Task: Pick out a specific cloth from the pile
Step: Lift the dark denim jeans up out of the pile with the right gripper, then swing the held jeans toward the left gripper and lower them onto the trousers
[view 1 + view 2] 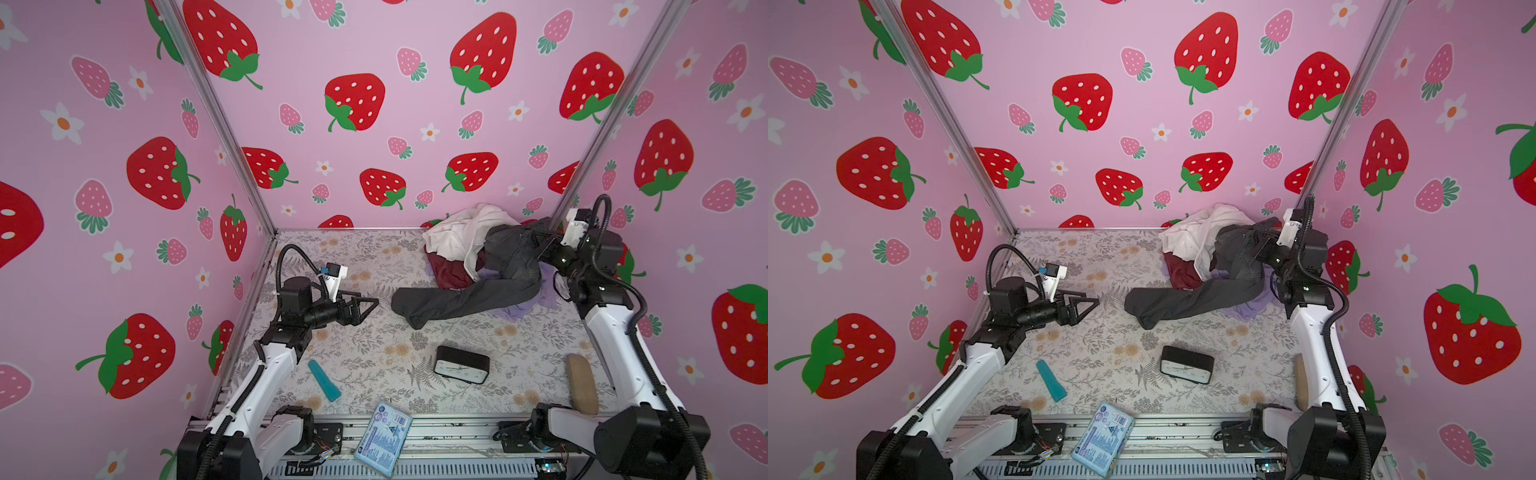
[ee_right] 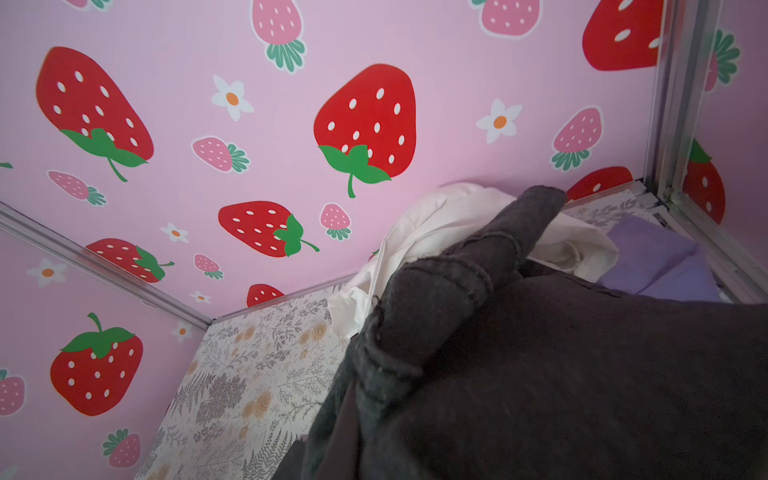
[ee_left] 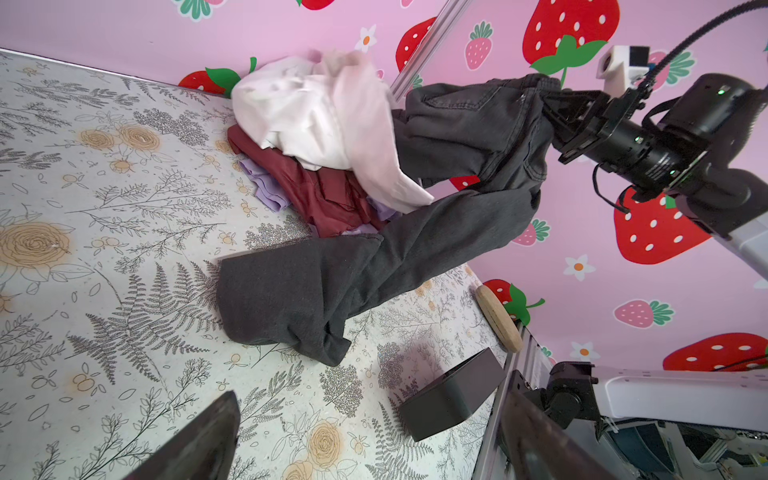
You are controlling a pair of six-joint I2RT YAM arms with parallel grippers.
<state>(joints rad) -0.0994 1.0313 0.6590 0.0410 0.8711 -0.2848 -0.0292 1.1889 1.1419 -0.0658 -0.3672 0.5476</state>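
Observation:
The cloth (image 1: 478, 295) (image 1: 1204, 297) is a long charcoal-grey pair of trousers. Its waistband hangs raised at the back right, and one leg trails down onto the table toward the middle. My right gripper (image 1: 536, 239) (image 1: 1260, 235) (image 3: 548, 108) is shut on that waistband. In the right wrist view the cloth (image 2: 540, 353) covers the jaws. The pile (image 1: 453, 253) lies under and behind it: a white shirt (image 3: 316, 112), a maroon piece (image 3: 328, 191) and a lavender garment (image 1: 519, 309). My left gripper (image 1: 368, 307) (image 3: 370, 399) hovers open and empty over the table, left of the trouser leg's end.
A black clock (image 1: 461, 365) stands in front of the trouser leg. A teal bar (image 1: 324, 380) lies front left, and a blue packet (image 1: 384, 442) sits on the front rail. A tan oblong piece (image 1: 582, 382) lies by the right arm. Strawberry-print walls enclose three sides.

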